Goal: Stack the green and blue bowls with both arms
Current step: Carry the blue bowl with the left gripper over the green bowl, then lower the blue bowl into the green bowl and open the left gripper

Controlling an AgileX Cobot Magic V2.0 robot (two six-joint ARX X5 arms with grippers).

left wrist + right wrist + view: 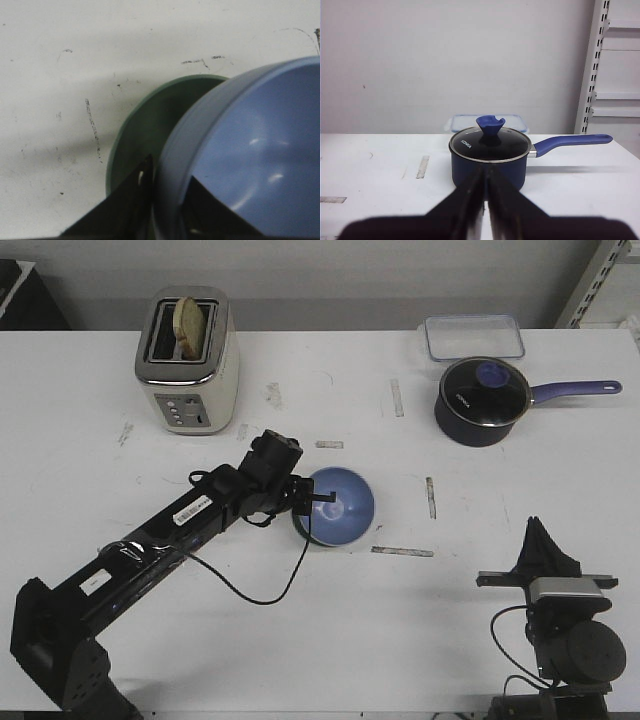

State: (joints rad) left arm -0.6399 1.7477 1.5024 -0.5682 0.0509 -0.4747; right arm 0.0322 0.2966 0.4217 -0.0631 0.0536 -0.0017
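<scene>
The blue bowl [340,506] is at the table's middle, tilted, and my left gripper [312,502] is shut on its left rim. In the left wrist view the blue bowl [255,150] fills the right side, with one finger [135,200] outside the rim and one inside. The green bowl [145,135] lies just beneath and behind it, partly covered; in the front view only its rim shows, under the blue bowl's lower left edge. My right gripper [540,540] is shut and empty near the table's front right, pointing at the saucepan [490,155].
A toaster [188,360] with bread stands at the back left. A dark navy saucepan [485,400] with a lid and long handle stands at the back right, a clear lidded container [472,337] behind it. Tape marks dot the table.
</scene>
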